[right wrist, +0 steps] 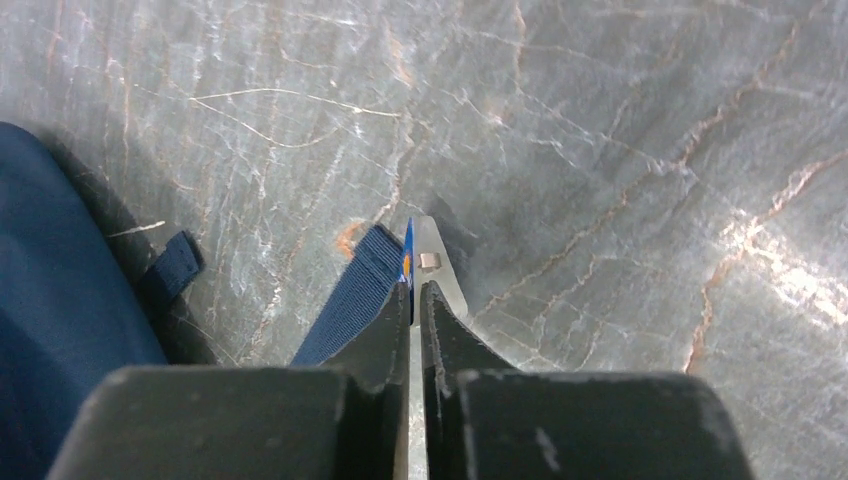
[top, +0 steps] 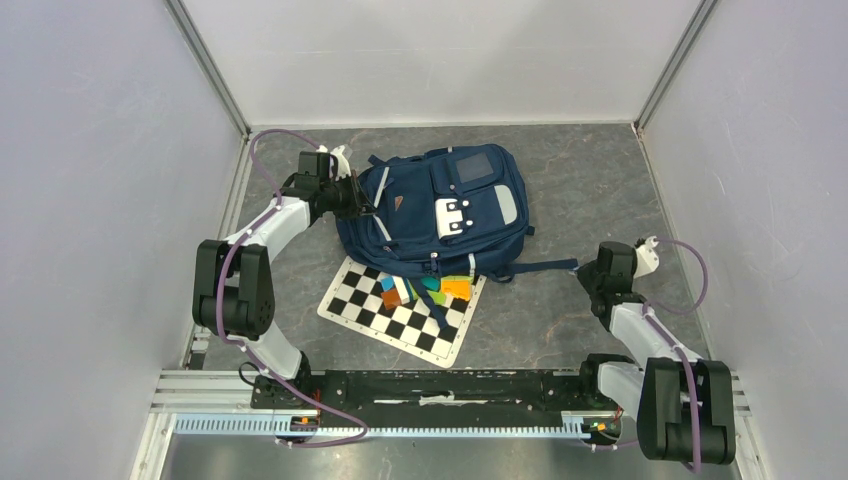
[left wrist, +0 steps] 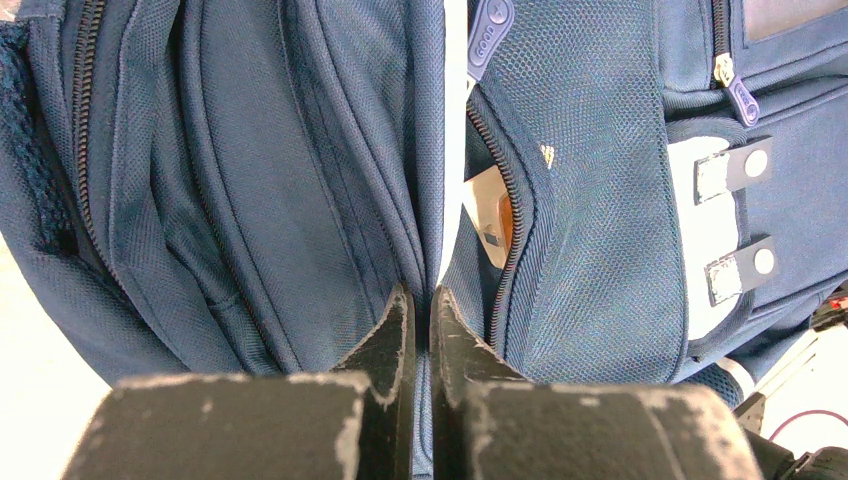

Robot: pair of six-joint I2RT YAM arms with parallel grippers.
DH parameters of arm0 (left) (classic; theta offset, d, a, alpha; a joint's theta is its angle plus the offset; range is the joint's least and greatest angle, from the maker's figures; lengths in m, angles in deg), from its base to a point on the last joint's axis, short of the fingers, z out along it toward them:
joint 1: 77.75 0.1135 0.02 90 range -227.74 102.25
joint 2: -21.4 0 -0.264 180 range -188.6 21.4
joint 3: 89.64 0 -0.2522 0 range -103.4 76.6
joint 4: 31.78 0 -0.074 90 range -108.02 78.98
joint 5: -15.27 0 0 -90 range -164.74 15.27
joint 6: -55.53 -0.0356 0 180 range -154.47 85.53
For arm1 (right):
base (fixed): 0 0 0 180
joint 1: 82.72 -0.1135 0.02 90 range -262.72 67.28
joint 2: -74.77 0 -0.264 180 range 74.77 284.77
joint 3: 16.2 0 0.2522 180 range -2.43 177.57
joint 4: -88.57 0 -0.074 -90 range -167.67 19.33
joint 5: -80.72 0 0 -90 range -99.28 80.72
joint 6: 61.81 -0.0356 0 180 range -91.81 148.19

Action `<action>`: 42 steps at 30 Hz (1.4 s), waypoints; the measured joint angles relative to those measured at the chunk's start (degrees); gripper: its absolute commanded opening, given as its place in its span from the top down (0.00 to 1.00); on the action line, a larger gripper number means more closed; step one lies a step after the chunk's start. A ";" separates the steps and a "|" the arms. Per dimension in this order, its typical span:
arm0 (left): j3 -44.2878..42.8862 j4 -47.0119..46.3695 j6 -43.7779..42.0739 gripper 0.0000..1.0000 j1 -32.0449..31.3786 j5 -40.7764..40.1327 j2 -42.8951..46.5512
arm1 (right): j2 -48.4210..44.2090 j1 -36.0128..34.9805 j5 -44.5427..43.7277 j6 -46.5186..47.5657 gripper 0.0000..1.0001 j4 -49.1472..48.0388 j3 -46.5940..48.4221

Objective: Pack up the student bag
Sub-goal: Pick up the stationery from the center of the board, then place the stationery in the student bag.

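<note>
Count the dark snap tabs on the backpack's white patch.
2. Both cross the white patch on the student bag: upper tab and lower tab in the left wrist view. None looks hidden.

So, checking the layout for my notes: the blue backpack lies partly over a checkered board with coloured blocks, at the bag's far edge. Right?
Not the far edge: the backpack lies partly over the checkered board with coloured blocks at its near edge. The top external view shows it.

Grey veined stone-look tabletop (top: 600,180), glare patch at right of right wrist view. 3 plain pale walls (top: 440,60), aluminium corner posts (top: 207,65). Slotted metal rail (top: 450,426) along bottom edge.
</note>
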 measured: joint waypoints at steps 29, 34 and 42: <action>0.00 0.17 0.00 0.98 0.00 -0.02 0.66 | 11.87 -39.36 7.39 28.00 1.00 -1.95 32.83; 0.00 0.37 0.00 0.98 0.00 -0.04 0.79 | 26.97 -48.30 9.46 29.11 1.00 -3.28 45.88; 0.00 0.52 0.00 0.98 0.00 -0.04 1.03 | 46.29 -52.72 9.29 26.29 1.00 -2.67 62.40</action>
